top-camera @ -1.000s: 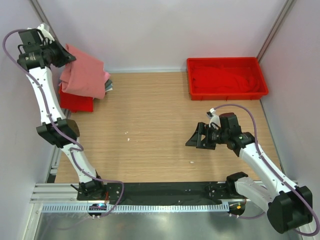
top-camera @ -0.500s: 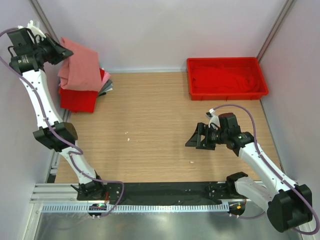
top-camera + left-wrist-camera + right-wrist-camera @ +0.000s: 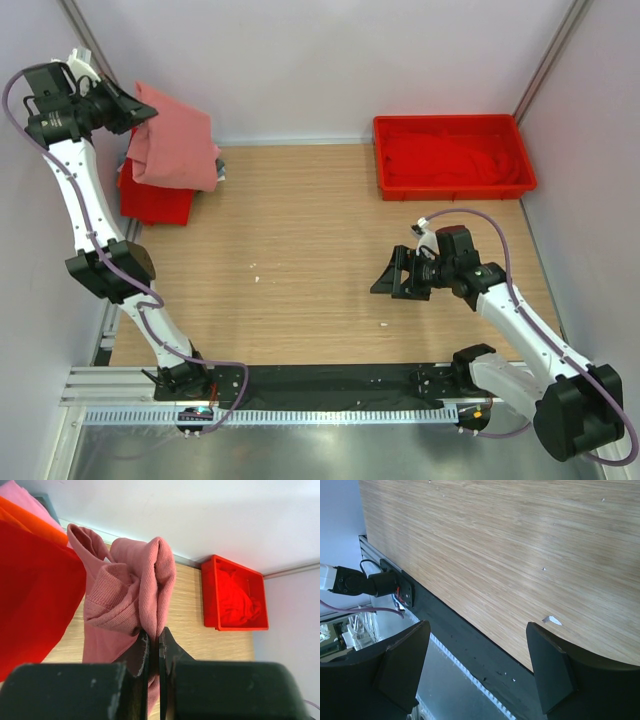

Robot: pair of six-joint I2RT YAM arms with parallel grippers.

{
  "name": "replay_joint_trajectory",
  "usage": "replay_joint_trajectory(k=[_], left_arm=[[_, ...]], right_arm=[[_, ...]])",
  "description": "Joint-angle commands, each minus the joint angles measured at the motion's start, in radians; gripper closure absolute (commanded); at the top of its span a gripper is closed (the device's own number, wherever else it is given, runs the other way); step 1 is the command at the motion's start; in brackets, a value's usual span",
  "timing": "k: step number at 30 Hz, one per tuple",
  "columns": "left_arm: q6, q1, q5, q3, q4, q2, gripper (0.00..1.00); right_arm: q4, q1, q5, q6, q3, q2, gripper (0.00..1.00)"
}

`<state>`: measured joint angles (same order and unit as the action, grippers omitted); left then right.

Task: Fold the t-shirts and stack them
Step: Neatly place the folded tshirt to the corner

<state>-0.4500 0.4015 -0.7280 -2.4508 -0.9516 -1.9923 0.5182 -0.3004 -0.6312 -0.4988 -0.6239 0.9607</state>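
Left gripper point(image 3: 137, 110) is clamping the salmon-pink t-shirt point(image 3: 175, 140), raised over the far left corner of the table point(image 3: 300, 250).

Left wrist view: the jaws are pinching nearly shut on a bunched fold of the shirt, and the rest of the cloth is hanging off them. The shirt is hanging over the stack of folded t-shirts point(image 3: 155, 203) sitting in that corner. A red tee point(image 3: 35, 590), an orange tee point(image 3: 30, 520) and a pink tee point(image 3: 20, 497) are showing in the stack, with a grey tee point(image 3: 218, 172) peeking out on the right side. Can't tell whether the hanging cloth is touching the stack. Right gripper point(image 3: 385, 277) is hovering with fingers spread wide, gripping nothing, over bare wood toward the right edge. Red tray point(image 3: 450, 121) is sitting in the far right corner, well apart from both grippers.
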Motion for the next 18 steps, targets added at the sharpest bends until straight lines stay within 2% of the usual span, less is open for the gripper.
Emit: replay_joint_trajectory(k=[1, 7, 12, 18], left_arm=[[-0.006, 0.003, -0.042, -0.016, 0.067, 0.058, 1.0], [0.091, -0.001, 0.211, -0.126, -0.048, -0.058, 1.0], [0.149, -0.038, 0.511, -0.266, -0.108, -0.189, 1.0], [0.172, -0.079, 0.715, -0.197, -0.039, -0.246, 1.0]], right_arm=[[-0.024, -0.006, -0.007, 0.006, -0.005, 0.004, 0.16], [-0.023, -0.006, -0.005, 0.006, -0.003, 0.013, 0.16], [-0.021, -0.006, -0.002, 0.006, -0.005, 0.036, 0.16], [-0.018, -0.006, 0.005, 0.008, -0.008, 0.047, 0.16]])
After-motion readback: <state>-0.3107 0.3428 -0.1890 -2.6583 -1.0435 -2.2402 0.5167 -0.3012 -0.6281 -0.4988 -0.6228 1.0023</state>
